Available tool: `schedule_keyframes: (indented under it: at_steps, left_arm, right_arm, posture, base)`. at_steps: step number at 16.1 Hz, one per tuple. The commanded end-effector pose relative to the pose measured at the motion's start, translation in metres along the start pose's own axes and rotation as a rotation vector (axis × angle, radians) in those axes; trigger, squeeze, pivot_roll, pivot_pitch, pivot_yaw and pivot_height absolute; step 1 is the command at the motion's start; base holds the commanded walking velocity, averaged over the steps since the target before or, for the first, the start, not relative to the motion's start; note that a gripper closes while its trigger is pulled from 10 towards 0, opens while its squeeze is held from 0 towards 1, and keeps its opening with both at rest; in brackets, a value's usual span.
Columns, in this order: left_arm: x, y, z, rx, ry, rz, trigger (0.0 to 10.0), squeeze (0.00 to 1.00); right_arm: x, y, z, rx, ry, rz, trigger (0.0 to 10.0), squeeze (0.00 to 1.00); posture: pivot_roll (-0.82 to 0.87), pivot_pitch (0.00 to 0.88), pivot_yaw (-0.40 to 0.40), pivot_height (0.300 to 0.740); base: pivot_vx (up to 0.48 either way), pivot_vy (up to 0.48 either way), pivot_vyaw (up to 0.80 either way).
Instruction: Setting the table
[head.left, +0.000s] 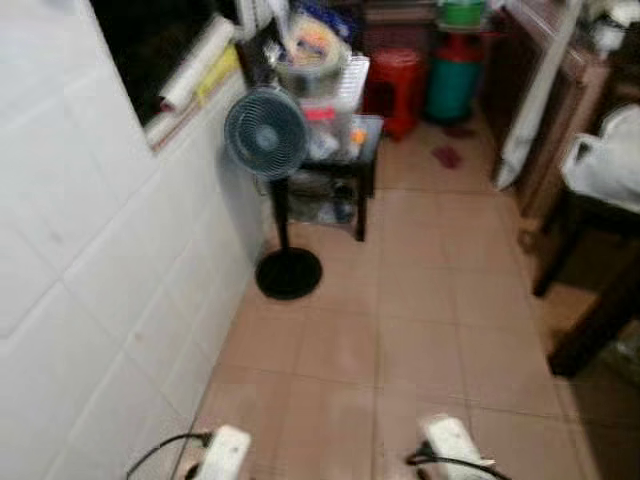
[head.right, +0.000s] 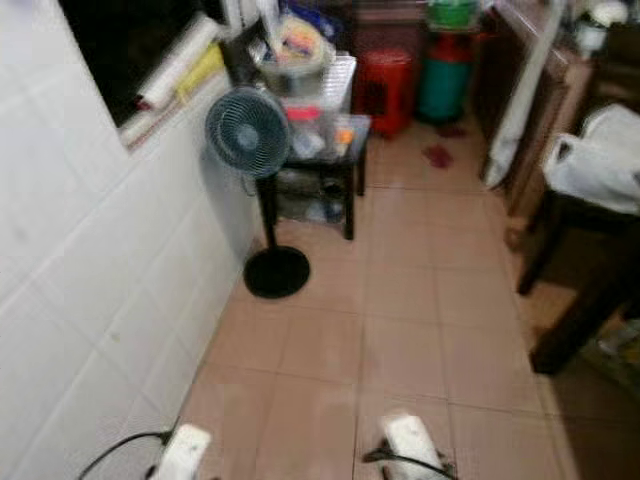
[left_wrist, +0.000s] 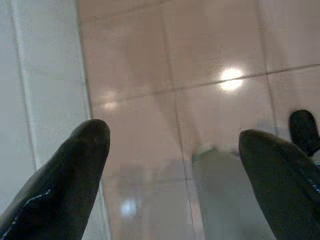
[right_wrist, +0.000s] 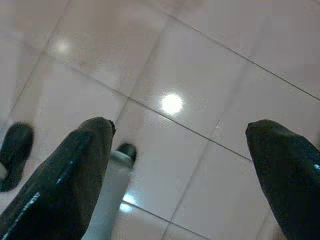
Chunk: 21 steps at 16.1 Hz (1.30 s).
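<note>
- No tableware was to be seen; a dark table (head.left: 600, 250) stood at the right, so handling and hold could not be judged.
- Left gripper (left_wrist: 175, 145) and right gripper (right_wrist: 180, 135) were held spread, empty, above the tiled floor (head.left: 400, 330).
- A standing fan (head.left: 266, 133) was placed by the wall.

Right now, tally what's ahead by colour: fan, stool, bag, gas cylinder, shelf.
Black: 2, fan and shelf
Red: 1, stool
Green: 1, gas cylinder
White: 1, bag
Total: 5
Both grippers, left and right, hang open over the floor.
</note>
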<state>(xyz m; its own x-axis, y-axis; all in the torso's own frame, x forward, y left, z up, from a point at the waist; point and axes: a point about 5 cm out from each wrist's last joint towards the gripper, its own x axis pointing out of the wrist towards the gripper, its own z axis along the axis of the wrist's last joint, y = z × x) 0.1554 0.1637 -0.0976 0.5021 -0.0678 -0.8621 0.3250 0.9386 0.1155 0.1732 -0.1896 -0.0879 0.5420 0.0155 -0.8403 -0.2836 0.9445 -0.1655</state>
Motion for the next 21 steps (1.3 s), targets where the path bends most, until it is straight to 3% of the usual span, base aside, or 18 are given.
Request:
schedule_keyframes:
  at_steps: [1,10,13,19,21]
  left_arm:
    - [-0.003,0.011,-0.014,0.009,0.05,0.019,10.0,0.0]
    - [-0.004,0.013,-0.016,0.019,0.055,0.02,10.0,0.0]
    - [-0.004,0.035,-0.005,0.023,0.036,0.052,10.0,0.0]
    - [-0.004,0.037,-0.003,0.017,0.031,0.059,10.0,0.0]
    - [-0.007,0.045,-0.007,-0.021,0.032,0.077,10.0,0.0]
  right_arm:
    - [0.004,0.016,0.018,0.001,-0.055,0.038,10.0,0.0]
    - [0.003,0.018,0.016,0.003,-0.052,0.042,10.0,0.0]
    - [0.003,0.018,0.015,-0.007,-0.055,0.042,10.0,0.0]
    - [0.002,0.012,0.013,-0.053,-0.056,0.043,10.0,0.0]
    - [0.002,0.008,0.013,-0.082,-0.053,0.044,10.0,0.0]
  posture:
    - [0.0,0.005,0.042,0.74]
    - [0.0,0.012,0.049,0.74]
    - [-0.01,0.013,0.045,0.74]
    - [-0.01,0.013,0.02,0.74]
    - [0.0,0.008,-0.015,0.74]
  base:
    - [0.337,0.292,-0.45]
    - [0.32,0.332,-0.1]
    - [0.0,0.0,0.0]
    - [0.0,0.0,0.08]
    - [0.0,0.0,0.25]
